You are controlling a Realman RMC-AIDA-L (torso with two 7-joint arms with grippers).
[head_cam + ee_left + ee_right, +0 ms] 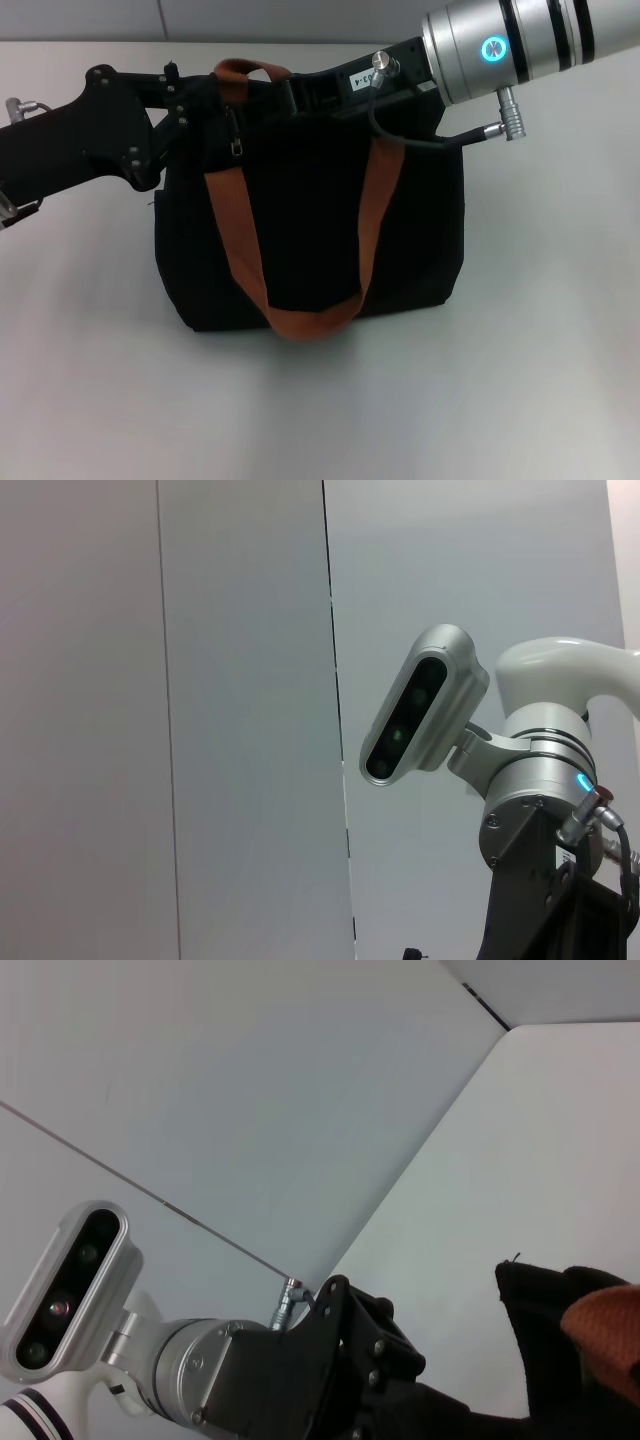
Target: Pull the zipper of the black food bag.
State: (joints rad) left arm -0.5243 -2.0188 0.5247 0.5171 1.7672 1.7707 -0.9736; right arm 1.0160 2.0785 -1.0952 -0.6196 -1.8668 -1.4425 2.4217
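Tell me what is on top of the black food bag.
Both arms reach over the black food bag's top edge: left gripper, right gripper. They cover the zip track; only the hanging zipper shows.

My left gripper [185, 105] is matte black, like the plain black food bag [310, 230] with its orange-brown straps [235, 230]. The zipper [237, 148] tab glints silver. My right arm [520, 45] is silver with black bands and a blue-lit ring, over a white worktop [540, 380].

The black left gripper [185, 110] reaches in level at the top left corner of the black fabric food bag [310, 270]. The black right gripper [300, 95], on its silver wrist, lies along the bag's top edge.
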